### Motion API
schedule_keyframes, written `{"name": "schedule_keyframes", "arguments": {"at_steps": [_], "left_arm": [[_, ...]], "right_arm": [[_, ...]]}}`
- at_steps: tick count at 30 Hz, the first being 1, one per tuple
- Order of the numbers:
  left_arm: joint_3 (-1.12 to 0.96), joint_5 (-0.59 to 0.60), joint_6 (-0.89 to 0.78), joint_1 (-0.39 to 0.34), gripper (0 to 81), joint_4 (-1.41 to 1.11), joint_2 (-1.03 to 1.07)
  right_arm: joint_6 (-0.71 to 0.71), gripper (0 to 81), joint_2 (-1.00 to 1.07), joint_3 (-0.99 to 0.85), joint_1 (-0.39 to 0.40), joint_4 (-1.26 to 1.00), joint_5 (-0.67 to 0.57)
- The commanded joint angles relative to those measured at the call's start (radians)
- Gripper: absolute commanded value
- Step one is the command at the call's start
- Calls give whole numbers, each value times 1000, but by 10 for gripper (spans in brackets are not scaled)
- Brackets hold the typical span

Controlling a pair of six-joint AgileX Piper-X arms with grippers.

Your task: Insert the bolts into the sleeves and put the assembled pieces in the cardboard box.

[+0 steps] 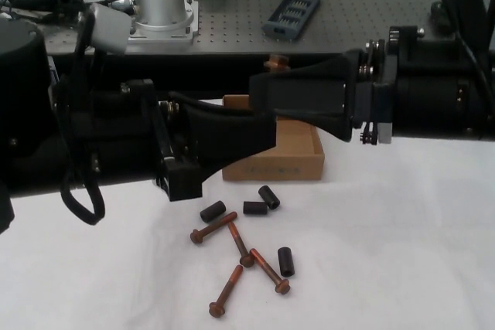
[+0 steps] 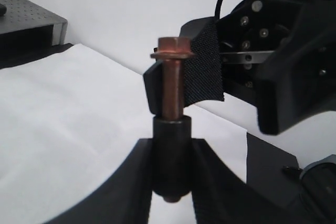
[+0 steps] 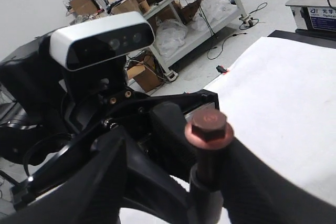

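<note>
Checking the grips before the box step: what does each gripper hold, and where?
The left gripper clamps the black sleeve around its body; the right gripper is open around the bolt and holds nothing.

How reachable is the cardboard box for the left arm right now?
Probably within reach: the left gripper holds the sleeve, and the right gripper is open around the bolt standing in it, not tying the two together.

Dull coppery metal bolt [image 2: 170, 85], matt black sleeve [image 2: 171, 153].
</note>
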Motion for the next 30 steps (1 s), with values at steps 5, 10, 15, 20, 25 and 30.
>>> {"name": "schedule_keyframes", "arguments": {"at_steps": [5,10,15,20,25,30], "left_arm": [[-19,-59,15,6,6,-138,-12],[-19,-74,15,6,6,-141,-12],[-19,-74,-13,6,6,-154,-12],[-19,-68,-39,6,6,-171,-12],[-19,-18,-63,6,6,-171,-12],[-19,-19,-66,6,6,-171,-12]], "right_arm": [[-30,400,-1,-3,12,98,-26],[-95,400,-1,-18,53,111,71],[-133,400,-1,-18,64,192,148],[-133,400,-1,-18,64,195,178],[-152,400,-1,-18,64,195,197],[-155,400,1,-18,64,195,197]]}}
